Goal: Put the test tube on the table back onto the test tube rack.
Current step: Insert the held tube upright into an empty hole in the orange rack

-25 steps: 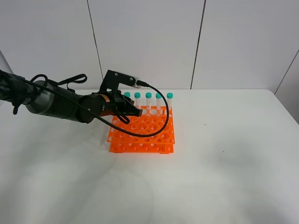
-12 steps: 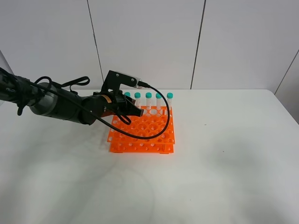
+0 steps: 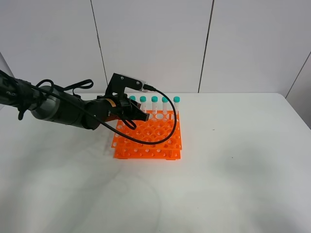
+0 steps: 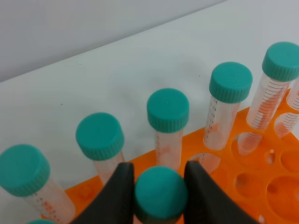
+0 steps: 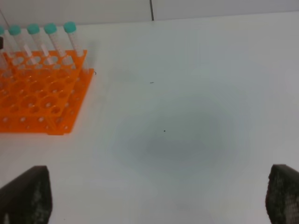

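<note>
Toward the far edge of the tabletop (image 3: 233, 184), left of its middle, the orange test tube rack (image 3: 150, 138) sits square to the edges in the high view, a row of green-capped tubes (image 3: 154, 104) standing upright along its far side. The left gripper (image 3: 138, 115) reaches in over the rack's far-left part, just in front of that row. This view does not show what it carries. No tube lies loose on the tabletop here.

In the left wrist view the reason for that pose is plain: the jaws are narrowed onto the teal cap of the test tube (image 4: 160, 194), one dark finger (image 4: 122, 189) on each side of it, and the tube hangs cap-up over the rack (image 4: 261, 172). Gripping at the cap probably leaves the body free to pass down through a hole. It sits just in front of the standing row (image 4: 168, 112), so the target is likely a hole in the next row. Whether the tip is already in a hole is hidden below the cap.

In the right wrist view the right gripper (image 5: 159, 198) is well apart from the work, nearer the right edge. Its jaws are spread wide with nothing between them, only bare tabletop (image 5: 187, 140), and the rack (image 5: 42, 100) lies off toward the far-left.
</note>
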{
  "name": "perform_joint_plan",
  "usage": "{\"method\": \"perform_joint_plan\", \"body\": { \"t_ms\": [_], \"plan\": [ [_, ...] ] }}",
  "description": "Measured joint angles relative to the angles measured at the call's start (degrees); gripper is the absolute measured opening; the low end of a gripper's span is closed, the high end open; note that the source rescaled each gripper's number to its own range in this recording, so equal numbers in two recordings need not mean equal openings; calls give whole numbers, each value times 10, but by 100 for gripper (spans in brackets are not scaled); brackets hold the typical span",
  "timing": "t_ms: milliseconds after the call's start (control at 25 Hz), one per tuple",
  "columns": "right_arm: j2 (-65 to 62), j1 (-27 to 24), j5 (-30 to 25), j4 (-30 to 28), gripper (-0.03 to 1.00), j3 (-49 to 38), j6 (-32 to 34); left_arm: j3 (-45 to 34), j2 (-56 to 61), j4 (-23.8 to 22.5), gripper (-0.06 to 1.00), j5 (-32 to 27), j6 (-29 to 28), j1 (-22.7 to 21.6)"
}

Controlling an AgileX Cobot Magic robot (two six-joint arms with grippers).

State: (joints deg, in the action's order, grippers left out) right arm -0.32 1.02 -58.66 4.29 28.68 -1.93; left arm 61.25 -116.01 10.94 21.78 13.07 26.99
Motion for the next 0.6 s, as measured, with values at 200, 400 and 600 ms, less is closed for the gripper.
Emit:
{"method": "perform_joint_plan", "body": {
  "t_ms": [200,400,600],
  "plan": [
    [0,0,0,0,100,0,0,0,5,14,0,-6,0,0],
    [0,0,0,0,100,0,0,-2,6,15,0,-7,0,0],
    [0,0,0,0,100,0,0,-3,10,23,0,-18,0,0]
  ]
}}
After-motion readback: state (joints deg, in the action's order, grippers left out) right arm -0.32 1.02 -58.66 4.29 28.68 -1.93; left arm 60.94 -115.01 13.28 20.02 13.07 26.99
